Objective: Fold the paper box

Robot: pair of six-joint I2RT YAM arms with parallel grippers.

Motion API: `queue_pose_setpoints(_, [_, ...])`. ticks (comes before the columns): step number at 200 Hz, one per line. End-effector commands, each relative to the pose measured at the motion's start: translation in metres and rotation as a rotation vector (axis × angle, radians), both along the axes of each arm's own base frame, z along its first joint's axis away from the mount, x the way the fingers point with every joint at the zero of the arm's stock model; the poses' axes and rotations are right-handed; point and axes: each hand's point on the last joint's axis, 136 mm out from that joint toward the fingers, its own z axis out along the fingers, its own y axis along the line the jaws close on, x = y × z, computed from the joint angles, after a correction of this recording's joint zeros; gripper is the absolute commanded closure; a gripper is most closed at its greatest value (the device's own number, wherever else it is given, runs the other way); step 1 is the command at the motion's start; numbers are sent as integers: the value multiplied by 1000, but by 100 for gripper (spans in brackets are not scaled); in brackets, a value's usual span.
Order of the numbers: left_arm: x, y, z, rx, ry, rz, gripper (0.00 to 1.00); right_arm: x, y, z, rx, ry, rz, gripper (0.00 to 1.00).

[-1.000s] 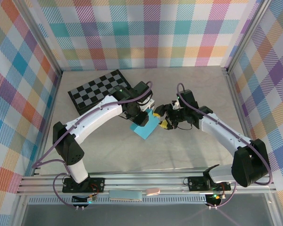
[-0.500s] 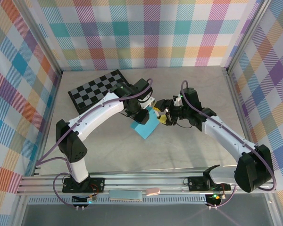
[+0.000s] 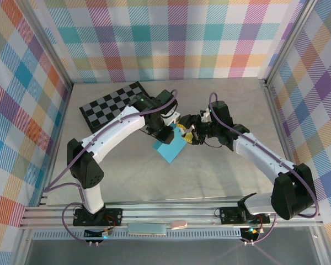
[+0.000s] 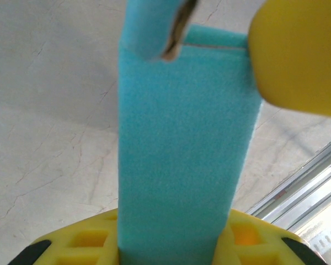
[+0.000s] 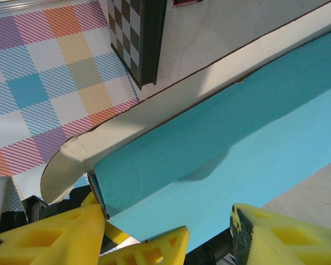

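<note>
Now, paper box (image 3: 170, 150) in left hand (image 3: 174, 132), right hand (image 3: 191, 134) close.

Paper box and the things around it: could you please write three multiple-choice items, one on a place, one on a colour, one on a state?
1. Where on the table does the checkerboard lie?
A. far left part
B. near right corner
C. middle of the near edge

2. What colour is the paper box outside?
A. red
B. turquoise-blue
C. white

3. How is the left hand?
A. open above the checkerboard
B. shut on the paper box
C. shut on nothing

Answers:
1 A: the top view shows it at the far left.
2 B: both wrist views show turquoise card.
3 B: the left wrist view shows the card held between its yellow fingers.
</note>
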Motion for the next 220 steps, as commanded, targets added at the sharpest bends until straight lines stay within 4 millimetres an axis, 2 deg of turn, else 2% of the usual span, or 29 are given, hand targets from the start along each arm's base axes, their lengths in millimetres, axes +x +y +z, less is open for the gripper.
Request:
queue_pose_setpoints(1, [-14,-1,-23,42,104,-43,74,6,12,12,30,-39,37,38])
queue_pose_setpoints(15, [-13,-2,-22,35,101,-45,73,6,12,8,13,-35,44,38])
queue_pose_setpoints(26, [-11,-4,-20,26,91,-48,72,4,9,-2,-24,-14,45,39])
queue_pose_setpoints(51, [-5,-10,-13,0,58,-58,70,-10,-3,-44,-135,106,52,42])
queue_pose_setpoints(68, [-3,-10,-11,-2,46,-64,64,-23,-14,-70,-213,195,56,43])
queue_pose_setpoints(102, [1,-15,-8,-28,21,-60,56,-41,-35,-100,-310,320,42,47])
queue_pose_setpoints(116, [3,-15,-7,-32,12,-59,56,-42,-37,-103,-308,332,37,47])
queue_pose_setpoints(152, [6,-6,-3,-9,-36,-45,58,-35,-33,-94,-299,325,39,47])
queue_pose_setpoints(201, [-11,15,1,0,-52,-24,58,-33,-30,-86,-275,328,38,47])
queue_pose_setpoints(220, [-13,22,0,-3,-76,-16,63,-33,-29,-85,-267,330,36,47])
